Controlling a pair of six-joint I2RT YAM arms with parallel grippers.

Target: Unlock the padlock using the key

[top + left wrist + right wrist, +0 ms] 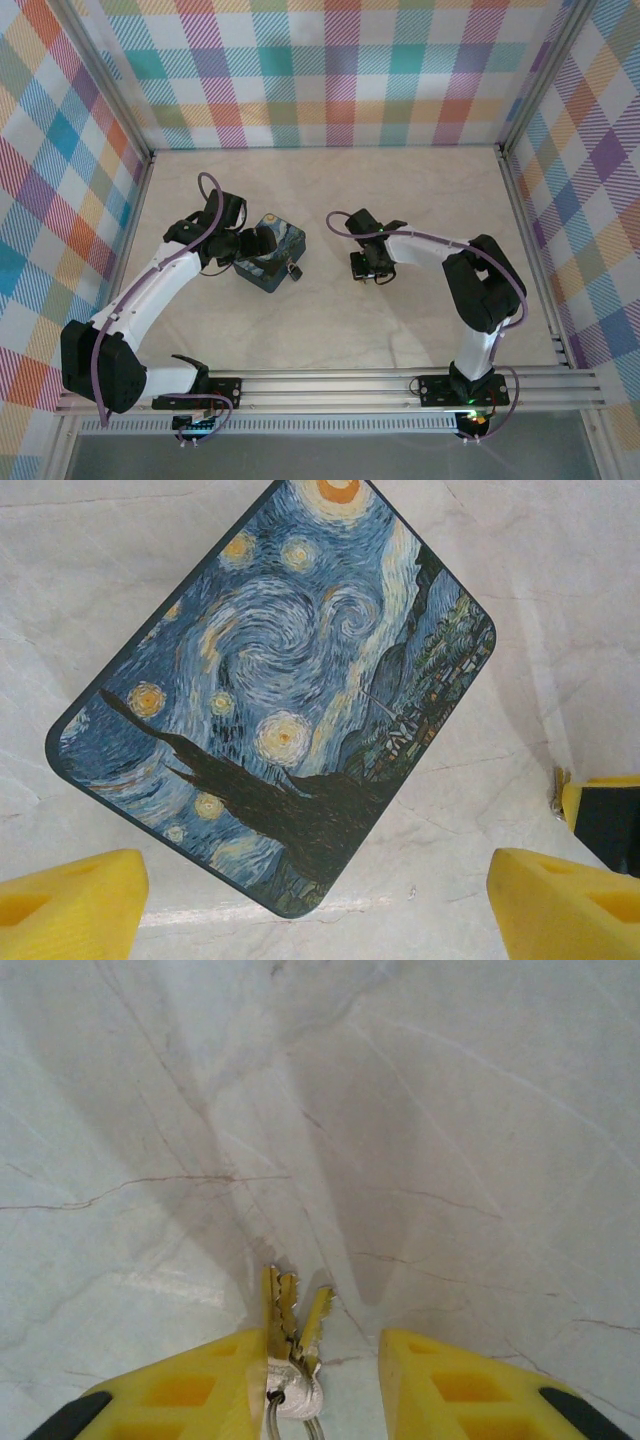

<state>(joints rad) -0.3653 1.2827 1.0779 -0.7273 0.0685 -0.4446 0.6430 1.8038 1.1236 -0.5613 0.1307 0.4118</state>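
Observation:
A tiny dark padlock (293, 270) sits against the near right edge of the blue starry-night tin (268, 252). My left gripper (255, 245) hovers over that tin (280, 690), open (315, 880), with its yellow fingers (70, 905) wide apart and nothing between them. To the right of the tin my right gripper (372, 268) points down at the table. A small bunch of brass keys (285, 1310) on a ring rests against the inner face of its left finger (200, 1390). The gripper (322, 1350) is open, and a clear gap separates the keys from the other finger.
The marble-patterned tabletop (420, 190) is bare behind and between the arms. Checked walls (330, 70) close off the back and both sides. A yellow and black block (605, 820) with a small brass tip beside it shows at the right edge of the left wrist view.

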